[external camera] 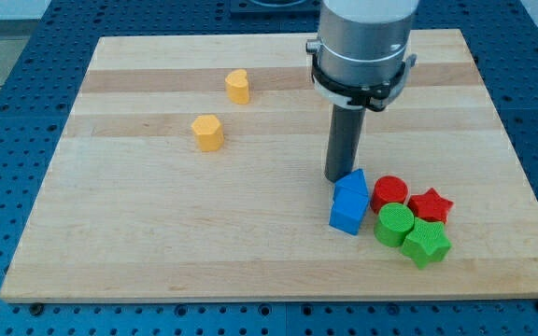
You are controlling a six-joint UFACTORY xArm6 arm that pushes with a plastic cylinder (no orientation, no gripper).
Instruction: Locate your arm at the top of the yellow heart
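The yellow heart (pixel 238 86) lies at the board's upper left of centre. A second yellow block (pixel 207 132), pentagon-like, lies below and left of it. My tip (pixel 337 179) rests on the board well to the right of and below the heart, right against the top edge of the blue block (pixel 349 202). The rod hangs from a large grey cylinder at the view's top.
A cluster lies right of the blue block: a red cylinder (pixel 389 193), a red star (pixel 430 204), a green cylinder (pixel 394 224) and a green star (pixel 425 243). The wooden board (pixel 138 233) lies on a blue perforated table.
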